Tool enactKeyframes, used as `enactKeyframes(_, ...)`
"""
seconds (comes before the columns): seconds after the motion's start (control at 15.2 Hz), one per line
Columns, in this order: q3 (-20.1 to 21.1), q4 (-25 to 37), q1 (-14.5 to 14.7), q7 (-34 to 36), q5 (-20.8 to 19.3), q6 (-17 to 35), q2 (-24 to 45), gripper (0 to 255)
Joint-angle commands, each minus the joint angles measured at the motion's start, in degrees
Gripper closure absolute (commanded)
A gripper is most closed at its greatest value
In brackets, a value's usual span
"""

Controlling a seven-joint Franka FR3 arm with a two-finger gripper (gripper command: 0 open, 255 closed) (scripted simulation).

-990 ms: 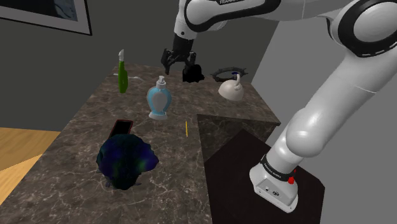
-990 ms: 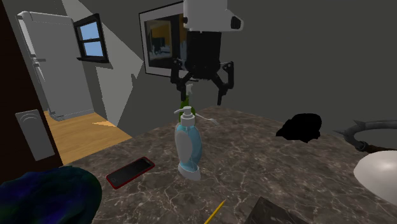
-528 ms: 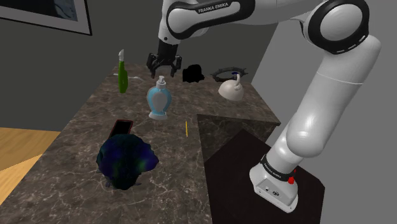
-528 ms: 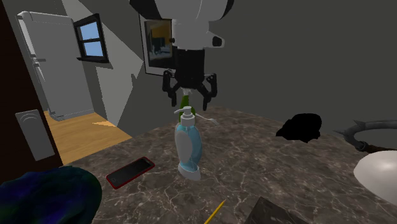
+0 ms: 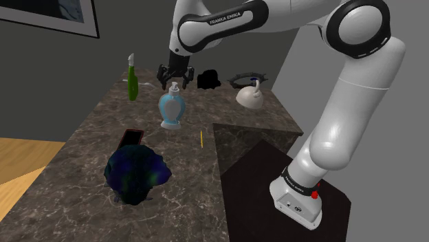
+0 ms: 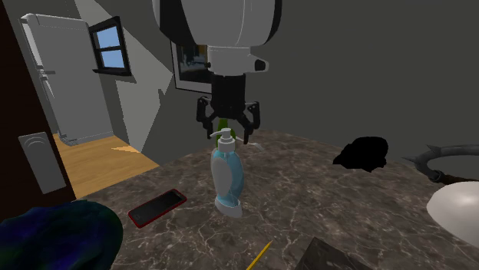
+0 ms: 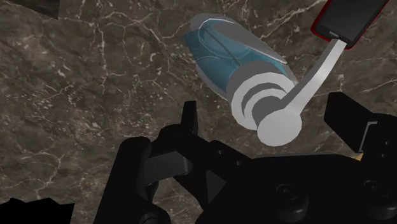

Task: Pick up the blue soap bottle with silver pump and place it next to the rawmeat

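The soap bottle [image 5: 171,108] stands straight up on the dark stone counter [image 5: 82,206]. It has a blue body, a white foot and a pale pump [image 6: 225,139] on top. Because it stands on its foot, the pump sticks up, so it is easy to reach from above.

Start at the shoulder view's left. A green bottle [image 5: 131,82] stands behind the soap bottle and to its left. A phone [image 5: 130,137] with a red edge lies flat in front of the soap bottle. A dark blue-green lump [image 5: 135,173] sits in front of the soap bottle too, farther off than the phone. A thin yellow stick [image 5: 201,138] lies near the soap bottle on its right. A black lump [image 5: 208,80] sits behind the soap bottle to the right, and a white round thing [image 5: 249,97] sits farther right. I cannot tell which lump is the raw meat.

The gripper [image 6: 228,132] hangs right over the soap bottle and points straight down. Its two fingers are wide apart, one on each side of the pump, and they do not touch it. It holds nothing. I think the fingers are spread so they can slide down around the bottle's neck.

The arm comes up from the stand [image 5: 299,199], far to the right of the soap bottle. It climbs high, bends over and reaches left. Then the hand drops down above the soap bottle.
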Motion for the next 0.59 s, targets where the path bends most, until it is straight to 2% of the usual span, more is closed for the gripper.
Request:
enactKeyframes(0.0,0.0,0.0,0.0,0.0,0.0,0.1,0.0,0)
enactKeyframes(0.2,0.0,0.0,0.0,0.0,0.0,0.1,0.0,0)
enactKeyframes(0.26,0.0,0.0,0.0,0.0,0.0,0.1,0.0,255)
enactKeyframes(0.53,0.0,0.0,0.0,0.0,0.0,0.1,0.0,255)
